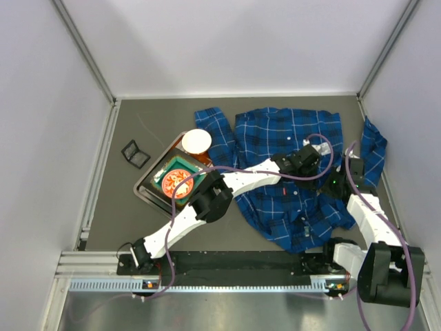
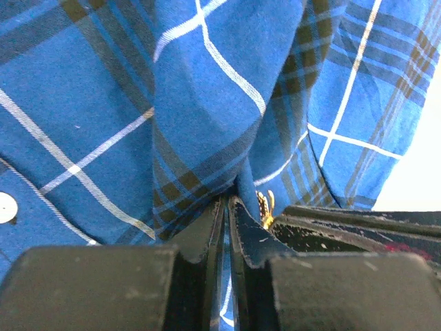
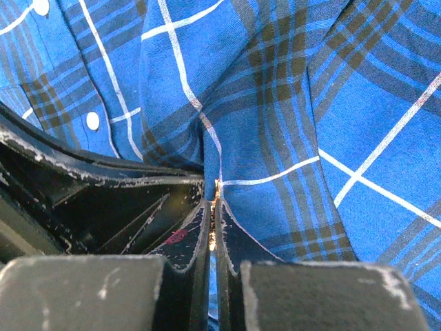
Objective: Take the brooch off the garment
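We find the left end effector [image 2: 226,200] pinched narrow on a fold of the garment [image 2: 207,103]. The brooch [image 2: 265,209] sits just right of its tips, clamped in the closed right end effector [image 3: 213,203]. Well left of both, a tray [image 1: 146,185] on the surface [image 1: 138,124] holds a white bowl [image 1: 196,141] and a green box [image 1: 180,163] with an orange-red item [image 1: 177,183] inside.

My right gripper [image 3: 213,201] has its scuffed black fingers [image 3: 238,241] pressed almost together. The brooch [image 3: 217,185] shows only as a pale gold glint caught at their tips and down the thin slit between them. The garment [image 3: 310,103], blue and navy plaid with thin white lines, bunches into a fold at the tips, with two white buttons [image 3: 92,120] on it at upper left.
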Robot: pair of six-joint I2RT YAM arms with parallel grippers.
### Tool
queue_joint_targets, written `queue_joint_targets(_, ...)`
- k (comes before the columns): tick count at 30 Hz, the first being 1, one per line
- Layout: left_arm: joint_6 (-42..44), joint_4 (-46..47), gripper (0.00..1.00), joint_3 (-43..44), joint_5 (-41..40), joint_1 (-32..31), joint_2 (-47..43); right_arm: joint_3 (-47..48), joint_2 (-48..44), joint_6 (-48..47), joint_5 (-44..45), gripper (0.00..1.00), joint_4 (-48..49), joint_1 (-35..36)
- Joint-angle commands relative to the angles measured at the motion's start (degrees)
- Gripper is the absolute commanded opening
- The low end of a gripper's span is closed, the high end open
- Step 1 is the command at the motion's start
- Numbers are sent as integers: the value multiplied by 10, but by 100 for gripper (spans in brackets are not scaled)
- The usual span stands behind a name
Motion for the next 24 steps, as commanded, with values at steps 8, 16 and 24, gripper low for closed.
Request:
queue_joint_targets(8,-9,48,11,27,-24,-9,6,7,1,14,-19,0,8,9)
queue_joint_targets(16,-19,60,12,-1,-59,-24,-9,16,9,35,-13,0,1,9)
queue_joint_targets(24,-35,68,20,-3,-81,-40,-6,16,17,62,-18,0,-2,9)
